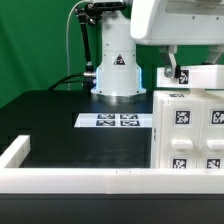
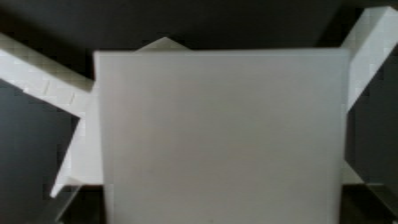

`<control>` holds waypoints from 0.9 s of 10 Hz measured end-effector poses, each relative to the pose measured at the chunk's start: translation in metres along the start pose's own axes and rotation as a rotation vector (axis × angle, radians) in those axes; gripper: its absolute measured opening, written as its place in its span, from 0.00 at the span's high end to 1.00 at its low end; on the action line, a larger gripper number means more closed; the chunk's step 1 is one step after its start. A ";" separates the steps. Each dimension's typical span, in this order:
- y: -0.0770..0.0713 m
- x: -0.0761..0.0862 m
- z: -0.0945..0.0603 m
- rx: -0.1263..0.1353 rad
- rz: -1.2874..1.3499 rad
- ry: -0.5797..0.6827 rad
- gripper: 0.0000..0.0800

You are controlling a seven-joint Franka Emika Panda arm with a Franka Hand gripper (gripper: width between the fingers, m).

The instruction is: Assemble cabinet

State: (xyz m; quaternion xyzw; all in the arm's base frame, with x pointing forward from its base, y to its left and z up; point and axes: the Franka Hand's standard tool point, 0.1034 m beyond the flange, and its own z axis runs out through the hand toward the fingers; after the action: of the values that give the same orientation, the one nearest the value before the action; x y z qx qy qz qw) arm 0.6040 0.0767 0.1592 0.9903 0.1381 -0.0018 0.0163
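The cabinet (image 1: 190, 135), a large white box with several black-and-white tags, stands at the exterior view's right. My gripper (image 1: 176, 72) hangs just above its top at the upper right. A white tagged panel (image 1: 203, 76) sits at the fingers, right over the cabinet. In the wrist view this flat white panel (image 2: 217, 135) is blurred and very close. It fills the middle of the picture, and my fingertips show on both sides of it at the bottom. The gripper holds the panel across its width.
The marker board (image 1: 118, 120) lies flat in front of the robot base (image 1: 117, 70). A long low white rail (image 1: 75, 181) runs along the front and turns back at the left (image 1: 14, 150). Black tabletop lies between them.
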 end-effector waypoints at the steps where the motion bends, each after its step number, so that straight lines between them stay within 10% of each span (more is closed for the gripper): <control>1: -0.004 0.000 0.000 -0.001 0.117 0.000 0.30; 9: -0.021 0.002 0.001 0.044 0.937 0.005 0.30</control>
State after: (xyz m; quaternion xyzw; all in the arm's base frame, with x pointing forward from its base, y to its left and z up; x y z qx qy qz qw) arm 0.6001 0.0971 0.1579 0.9460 -0.3240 0.0052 -0.0060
